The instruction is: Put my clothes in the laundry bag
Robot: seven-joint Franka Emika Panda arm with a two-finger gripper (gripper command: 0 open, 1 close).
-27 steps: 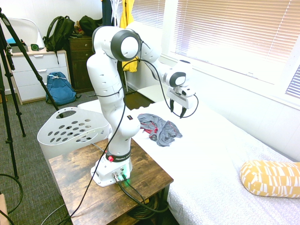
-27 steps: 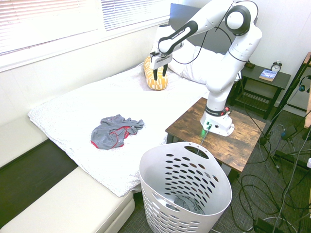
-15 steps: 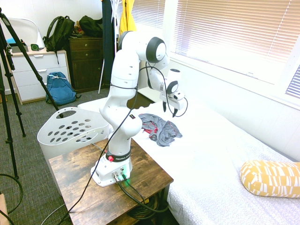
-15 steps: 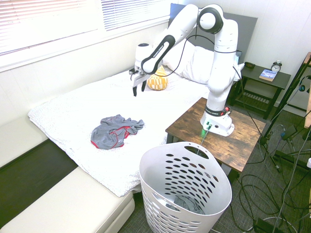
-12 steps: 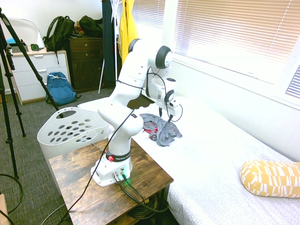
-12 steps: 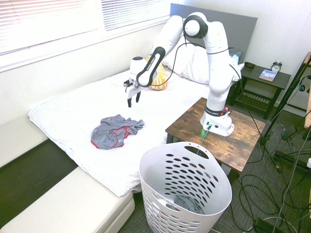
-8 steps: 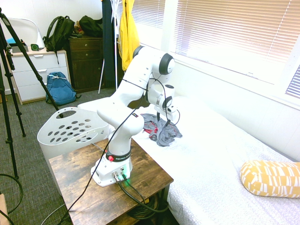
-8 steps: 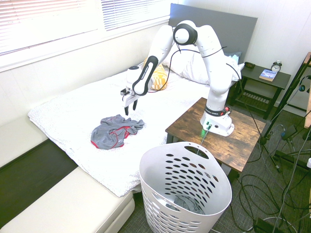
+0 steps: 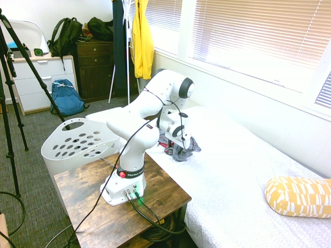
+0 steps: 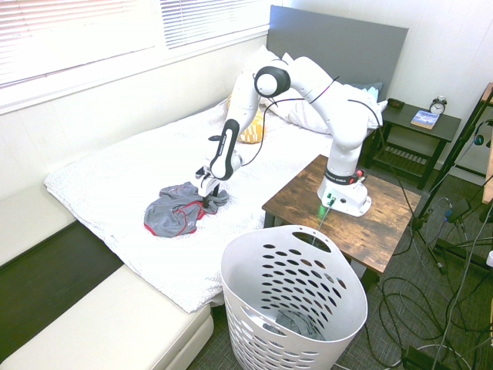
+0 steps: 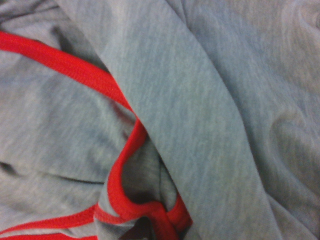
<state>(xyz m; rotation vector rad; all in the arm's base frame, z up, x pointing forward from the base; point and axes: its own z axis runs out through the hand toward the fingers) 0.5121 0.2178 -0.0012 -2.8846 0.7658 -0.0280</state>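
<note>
One step in hand: pickup. Claw [image 10: 209, 200] released, down at the clothes [image 10: 176, 211]. Next: clench on fabric, then lift.

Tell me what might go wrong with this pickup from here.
The hand is down at one side of the grey garment, so it may pinch only an edge and let the rest slip or drag.

The cloth lies loose and folded, with its red trim looping under a fold; a shallow grip might catch just the top layer.

The laundry basket stands beside the bed with a raised rim, so a dangling end could snag there.
</note>
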